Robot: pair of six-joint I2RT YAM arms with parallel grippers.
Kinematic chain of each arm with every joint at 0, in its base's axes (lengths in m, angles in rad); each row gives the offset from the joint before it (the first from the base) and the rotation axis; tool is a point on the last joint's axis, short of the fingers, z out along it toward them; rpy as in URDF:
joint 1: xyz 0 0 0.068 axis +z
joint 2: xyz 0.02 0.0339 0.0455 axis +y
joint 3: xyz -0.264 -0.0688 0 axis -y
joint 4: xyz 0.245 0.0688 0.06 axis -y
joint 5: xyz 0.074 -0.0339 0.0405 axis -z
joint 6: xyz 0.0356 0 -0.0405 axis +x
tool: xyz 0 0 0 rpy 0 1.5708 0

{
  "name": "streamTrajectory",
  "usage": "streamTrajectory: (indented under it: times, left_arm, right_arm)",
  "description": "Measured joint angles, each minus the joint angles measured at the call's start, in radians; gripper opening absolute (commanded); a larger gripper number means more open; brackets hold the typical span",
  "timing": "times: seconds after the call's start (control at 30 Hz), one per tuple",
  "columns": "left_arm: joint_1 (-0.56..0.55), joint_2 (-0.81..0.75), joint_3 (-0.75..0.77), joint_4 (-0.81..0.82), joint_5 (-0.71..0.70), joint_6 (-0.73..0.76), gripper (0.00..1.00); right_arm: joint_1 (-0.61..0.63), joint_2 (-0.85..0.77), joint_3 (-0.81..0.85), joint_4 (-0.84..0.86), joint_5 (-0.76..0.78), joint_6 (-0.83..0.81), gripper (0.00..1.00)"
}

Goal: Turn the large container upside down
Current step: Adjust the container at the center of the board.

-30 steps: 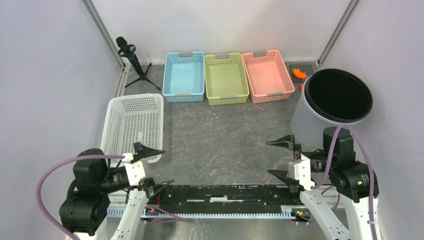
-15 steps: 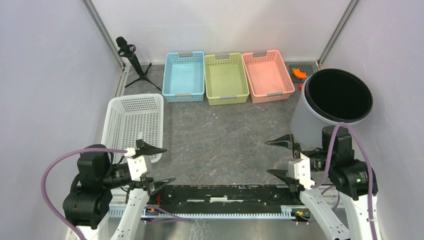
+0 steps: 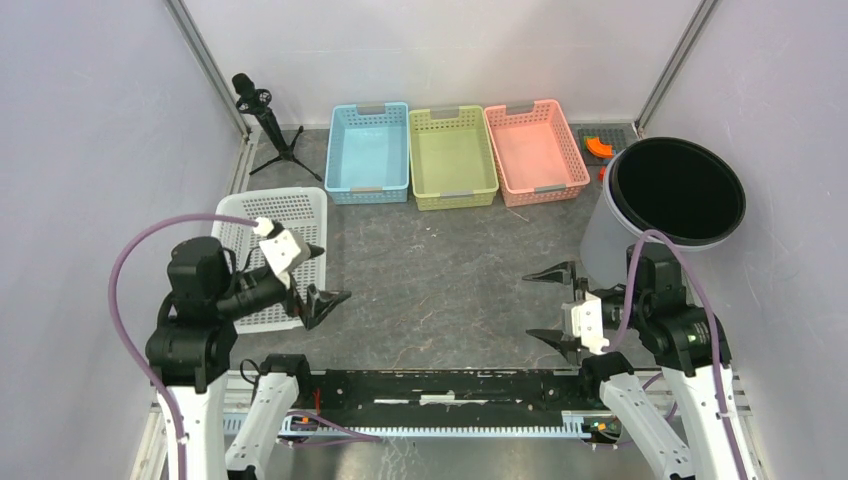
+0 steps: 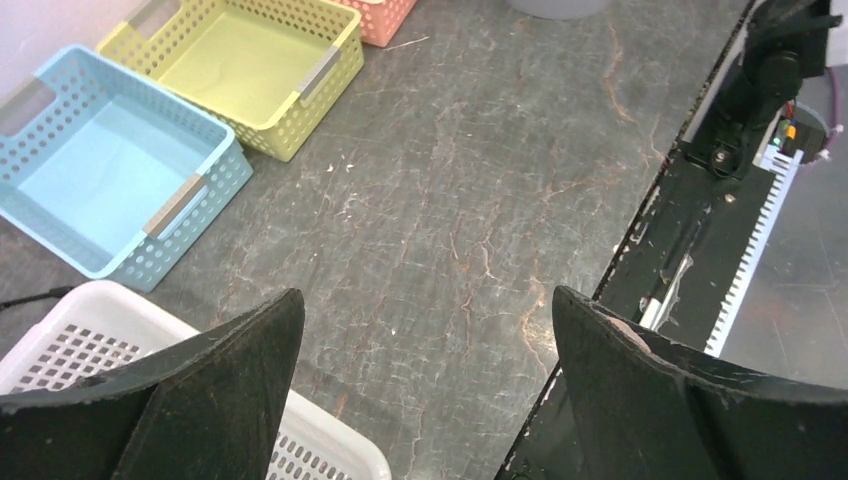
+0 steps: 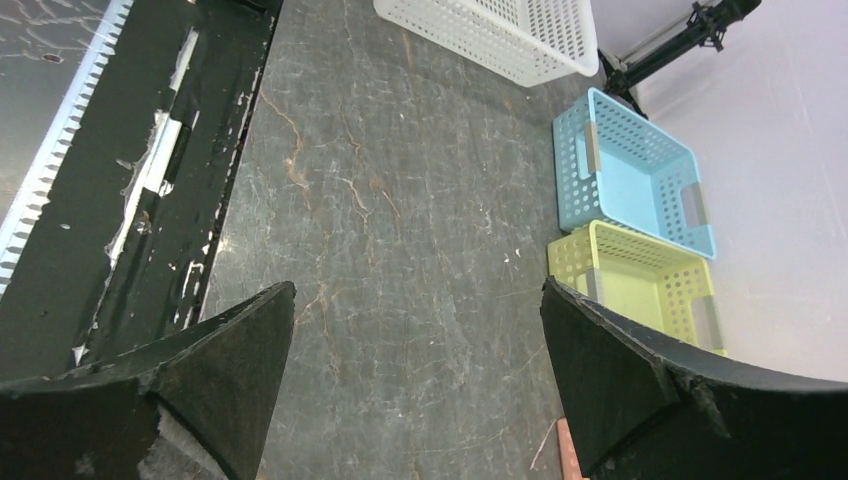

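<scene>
Left fingers (image 4: 190, 400) standing wide apart, holding nothing, one hovering over white basket (image 3: 262, 235) edge. Right fingers (image 5: 650, 400) likewise spread wide, empty, pointing across tabletop (image 3: 440, 290). Large container (image 3: 603, 232) sitting upright, mouth facing up, behind right fingers, near but not touching. Blue basket (image 3: 368, 152), green basket (image 3: 453, 155), pink basket (image 3: 535, 150) lying well beyond both.

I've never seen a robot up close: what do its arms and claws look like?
The left arm and right arm have white links and black joints, each with a looping purple cable. The left claw and right claw each have two black, pointed fingers.
</scene>
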Motion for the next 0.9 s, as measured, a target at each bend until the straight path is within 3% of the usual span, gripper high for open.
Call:
streamTrajectory:
  times: [0.47, 0.53, 0.67, 0.9]
  left_arm:
    - [-0.018, 0.216, 0.032, 0.075, -0.104, -0.047, 1.0]
    - [-0.067, 0.252, 0.048, 0.084, -0.147, -0.047, 1.0]
    - [-0.265, 0.332, 0.061, 0.116, -0.296, -0.046, 1.0]
    - [-0.331, 0.399, 0.043, 0.157, -0.448, -0.038, 1.0]
  right_arm:
    - [0.0, 0.004, -0.127, 0.207, 0.013, 0.177, 0.98]
    - [0.0, 0.004, -0.127, 0.206, 0.006, 0.179, 0.98]
    - [0.0, 0.008, -0.127, 0.201, 0.0, 0.171, 0.98]
    - [0.0, 0.01, -0.196, 0.221, 0.0, 0.141, 0.98]
